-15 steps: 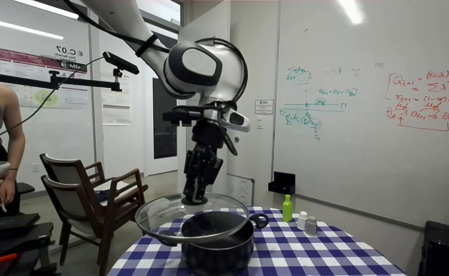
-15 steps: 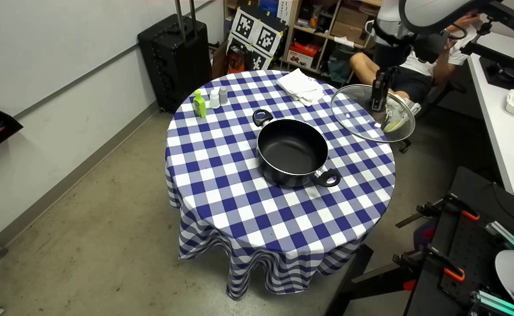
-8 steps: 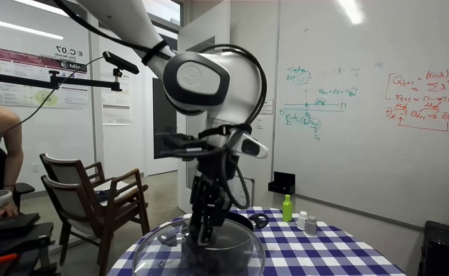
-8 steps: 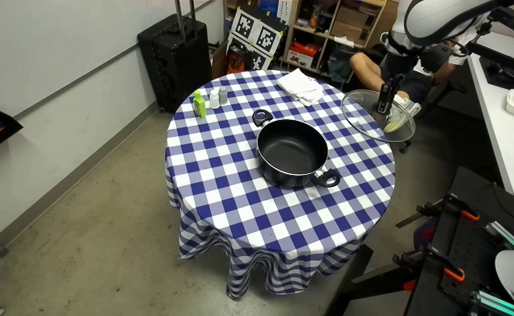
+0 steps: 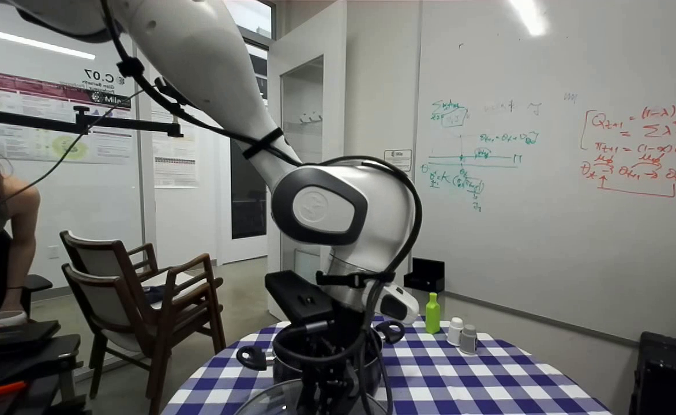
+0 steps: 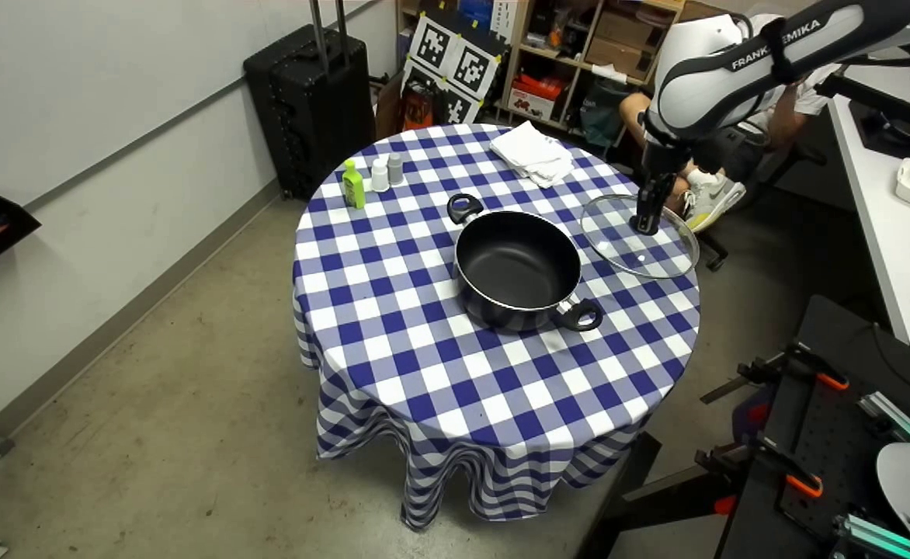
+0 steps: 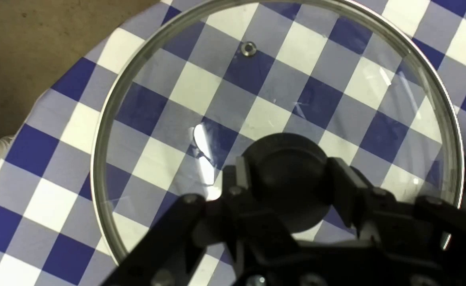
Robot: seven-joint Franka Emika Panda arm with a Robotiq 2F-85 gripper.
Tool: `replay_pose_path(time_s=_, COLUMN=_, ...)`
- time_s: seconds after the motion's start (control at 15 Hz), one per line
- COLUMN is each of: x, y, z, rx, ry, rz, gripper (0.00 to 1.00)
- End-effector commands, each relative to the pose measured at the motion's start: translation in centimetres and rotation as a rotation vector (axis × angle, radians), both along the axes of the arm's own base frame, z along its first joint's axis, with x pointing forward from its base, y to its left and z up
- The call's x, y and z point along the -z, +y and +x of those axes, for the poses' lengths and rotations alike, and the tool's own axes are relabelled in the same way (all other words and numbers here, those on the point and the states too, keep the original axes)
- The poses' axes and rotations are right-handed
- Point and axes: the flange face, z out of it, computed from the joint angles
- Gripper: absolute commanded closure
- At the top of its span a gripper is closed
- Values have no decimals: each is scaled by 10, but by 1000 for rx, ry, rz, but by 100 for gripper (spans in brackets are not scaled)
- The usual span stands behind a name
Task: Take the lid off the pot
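Lid (image 7: 272,107) perhaps touches checked tablecloth (image 6: 455,373), whiteboard (image 5: 545,248) beyond.

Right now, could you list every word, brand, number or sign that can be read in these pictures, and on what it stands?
"FRANK" "EMIKA": robot arm, split by a strap.
"C.07": glass wall, apparently mirrored.
"Qt+1 = (1-λ) Qt": whiteboard, red handwriting.
Too small or blurred to read surely: the posters, the wall sign, marks on the green bottle, other whiteboard writing.

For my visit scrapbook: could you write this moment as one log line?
gripper: closed on dark knob | glass lid: held beside uncovered black cooking pot | contact with checkered tablecloth: unclear
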Motion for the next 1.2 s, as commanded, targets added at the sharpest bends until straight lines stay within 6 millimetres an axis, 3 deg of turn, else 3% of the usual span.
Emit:
replay_pose_path(time_s=0.0, x=16, y=-11, z=23, rx=27, ry=2, rz=-23, gripper=75)
replay_pose_path(time_s=0.47, x=50, y=-28, z=39, rx=55, ry=-7, rz=-34, gripper=75)
replay_pose_path(time_s=0.8, x=64, y=-44, z=37, rx=86, ry=-9, rz=-41, gripper=75)
replay_pose_path(time_s=1.13, x=77, y=-46, z=38, rx=115, ry=15, rz=-87, gripper=75)
